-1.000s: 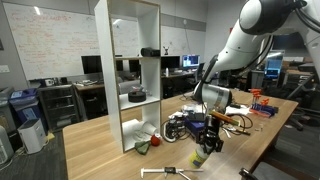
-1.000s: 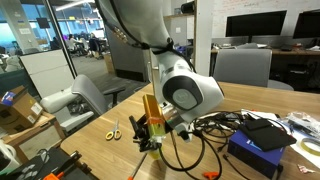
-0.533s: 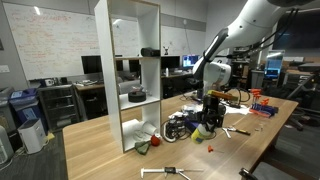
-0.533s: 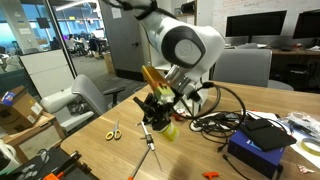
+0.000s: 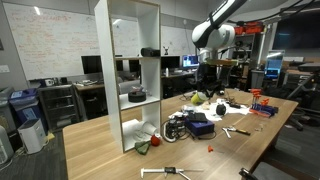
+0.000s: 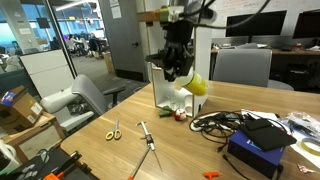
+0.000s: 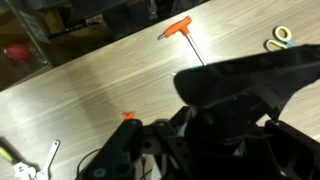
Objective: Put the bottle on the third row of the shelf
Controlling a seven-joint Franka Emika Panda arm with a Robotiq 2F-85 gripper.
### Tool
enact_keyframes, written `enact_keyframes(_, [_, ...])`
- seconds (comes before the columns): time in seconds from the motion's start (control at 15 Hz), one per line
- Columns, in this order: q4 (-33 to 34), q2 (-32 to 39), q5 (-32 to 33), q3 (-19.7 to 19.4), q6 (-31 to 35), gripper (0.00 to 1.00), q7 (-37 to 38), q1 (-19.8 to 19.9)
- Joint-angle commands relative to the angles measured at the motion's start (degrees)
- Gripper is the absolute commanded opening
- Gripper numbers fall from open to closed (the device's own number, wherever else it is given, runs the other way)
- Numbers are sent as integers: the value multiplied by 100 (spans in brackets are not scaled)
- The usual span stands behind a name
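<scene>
My gripper [image 5: 207,84] hangs high above the table, to the side of the tall white shelf [image 5: 128,75], and is shut on the bottle [image 5: 201,97]. The bottle is light with a yellow-green end that sticks out below the fingers. In an exterior view the gripper [image 6: 181,66] and the bottle [image 6: 197,84] sit in front of the shelf [image 6: 207,48]. The wrist view shows a dark blurred mass [image 7: 240,95] over the wooden table [image 7: 90,80]; its jaws can be seen at the bottom.
The shelf holds a black object [image 5: 150,51] on an upper row and a bowl [image 5: 137,96] below it; a red-green item [image 5: 143,146] lies on the table in front of the shelf. Cables [image 5: 185,125], a blue box [image 6: 255,150], scissors [image 6: 113,131] and a screwdriver [image 6: 146,140] lie on the table.
The gripper has risen from just above the table to well above it, carrying the bottle up and sideways.
</scene>
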State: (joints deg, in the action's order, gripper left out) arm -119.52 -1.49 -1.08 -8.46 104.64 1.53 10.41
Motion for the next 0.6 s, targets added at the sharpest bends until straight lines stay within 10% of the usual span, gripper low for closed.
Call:
enact_keyframes(0.0, [604, -421, 697, 173, -110, 1, 379, -217])
enact_keyframes(0.53, [1698, -489, 1711, 553, -30, 1, 629, -505])
